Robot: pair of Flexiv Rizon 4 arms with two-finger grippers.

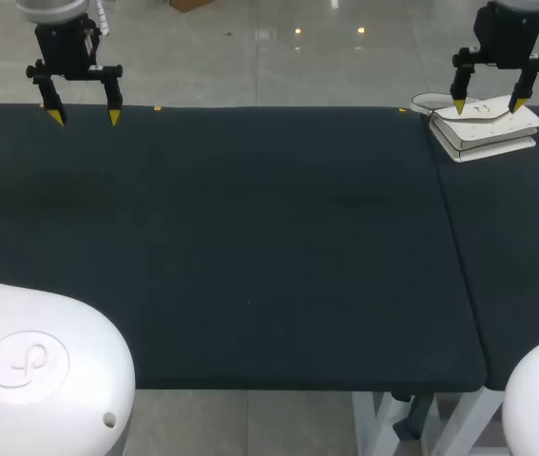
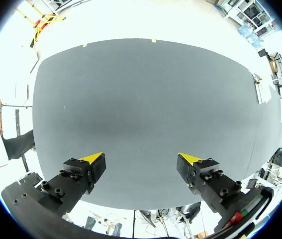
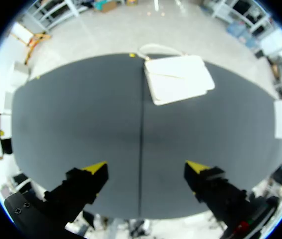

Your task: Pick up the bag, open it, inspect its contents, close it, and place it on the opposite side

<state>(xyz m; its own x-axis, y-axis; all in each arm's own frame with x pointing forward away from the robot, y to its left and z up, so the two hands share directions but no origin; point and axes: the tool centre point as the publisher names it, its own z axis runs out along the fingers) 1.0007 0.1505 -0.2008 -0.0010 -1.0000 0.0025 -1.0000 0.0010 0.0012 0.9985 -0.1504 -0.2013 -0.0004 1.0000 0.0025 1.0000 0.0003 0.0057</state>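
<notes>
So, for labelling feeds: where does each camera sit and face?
Head: above, behind, looking down on the table; left gripper, right gripper show.
Left wrist: on left arm, facing across the table; own fingertips show.
Right wrist: on right arm, facing the bag; own fingertips show.
Head and right wrist share the bag.

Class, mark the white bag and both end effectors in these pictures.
white bag [image 1: 486,129]: head view, on its top face.
left end effector [image 1: 85,117]: head view, midway between its yellow tips.
right end effector [image 3: 146,167]: right wrist view, midway between its tips.
</notes>
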